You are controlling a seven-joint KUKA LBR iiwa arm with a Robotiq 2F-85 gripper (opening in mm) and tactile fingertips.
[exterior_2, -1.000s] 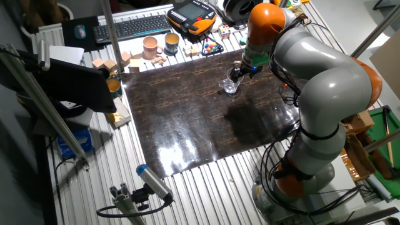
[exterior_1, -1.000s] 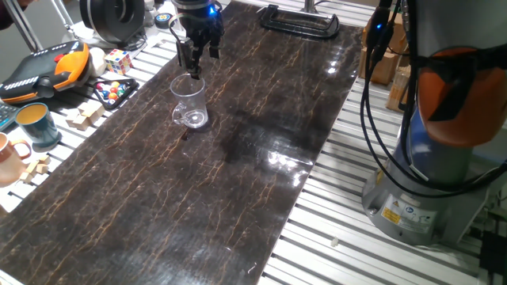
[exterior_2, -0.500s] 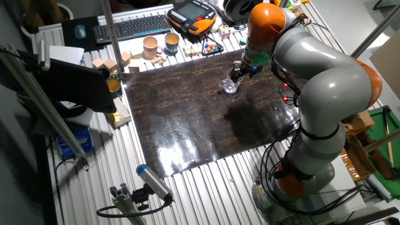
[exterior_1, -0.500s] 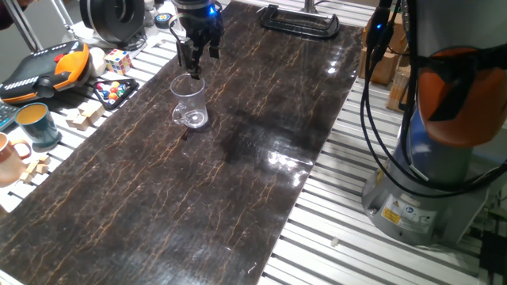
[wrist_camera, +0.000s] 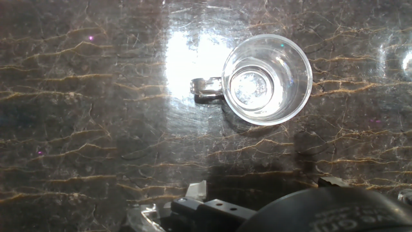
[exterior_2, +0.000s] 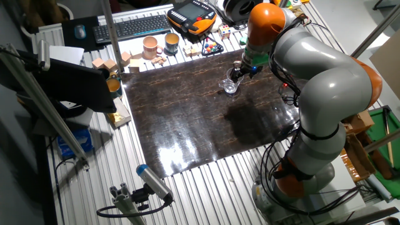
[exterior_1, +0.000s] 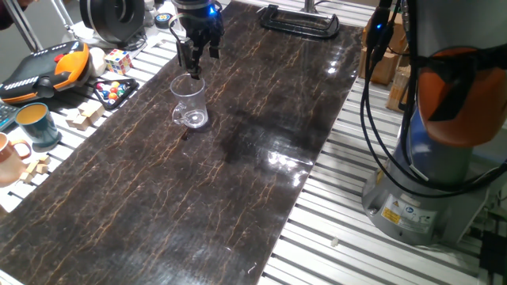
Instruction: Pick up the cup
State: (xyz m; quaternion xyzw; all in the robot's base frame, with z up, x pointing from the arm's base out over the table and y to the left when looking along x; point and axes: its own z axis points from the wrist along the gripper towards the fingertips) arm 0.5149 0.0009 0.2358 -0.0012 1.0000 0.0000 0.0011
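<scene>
One fixed view. The cup (exterior_1: 189, 104), clear glass, stands upright on the dark marbled slab (exterior_1: 238, 158), toward the slab's left long edge and in its far half, handle turned to the near-left. The gripper (exterior_1: 195, 60) hangs above and just behind the cup's rim; fingers point down, fingertips well above the rim. It does not touch the glass. A wide gap shows between the fingers and nothing sits in it. Off the slab's left edge, on the slatted table (exterior_1: 356, 229): teal mug (exterior_1: 36, 125), pink mug (exterior_1: 9, 157) at the frame edge, wooden blocks (exterior_1: 83, 116), a puzzle cube (exterior_1: 118, 61), an orange-and-black pendant (exterior_1: 46, 70). Black clamp (exterior_1: 299, 19) at the slab's far end.

The other fixed view. From high up on the opposite side, the cup (exterior_2: 230, 85) is small, close to the slab's (exterior_2: 187, 119) far right corner. The gripper (exterior_2: 238, 73) is right over it, arm (exterior_2: 312, 69) arching in from the right. Jaw width not readable here. Pink mug (exterior_2: 150, 46) and teal mug (exterior_2: 172, 42) stand side by side beyond the slab's far edge, keyboard (exterior_2: 131, 27) behind them.

Hand view. Looking straight down: the cup (wrist_camera: 267, 78) sits in the upper right, mouth open toward the lens, thick base visible through it, handle pointing left. Slab (wrist_camera: 84, 129) all round it. Dark hardware of the hand fills the bottom edge; fingertips not distinguishable.
</scene>
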